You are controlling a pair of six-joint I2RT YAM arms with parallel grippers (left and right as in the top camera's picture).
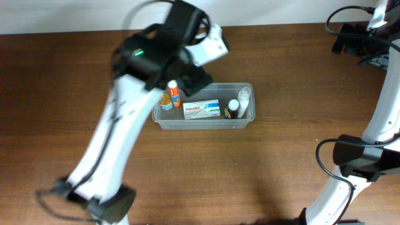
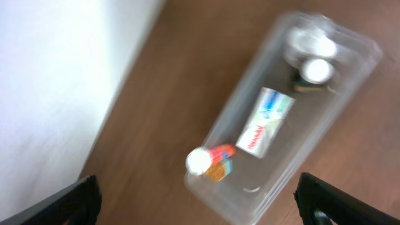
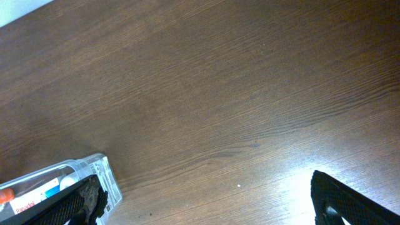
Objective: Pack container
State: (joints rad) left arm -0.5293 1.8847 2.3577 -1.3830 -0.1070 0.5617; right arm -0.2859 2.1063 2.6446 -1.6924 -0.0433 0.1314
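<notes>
The left claw (image 2: 200, 203) hangs wide open and empty above the container (image 2: 232, 106), whose long axis slants diagonally across its opening; the right claw (image 3: 209, 206), likewise spread empty, sits farther off.

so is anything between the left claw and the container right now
nothing visible. the left claw hangs open above the container, and the wrist view shows only air between them. the panadol box and small bottles lie inside the container.
</notes>
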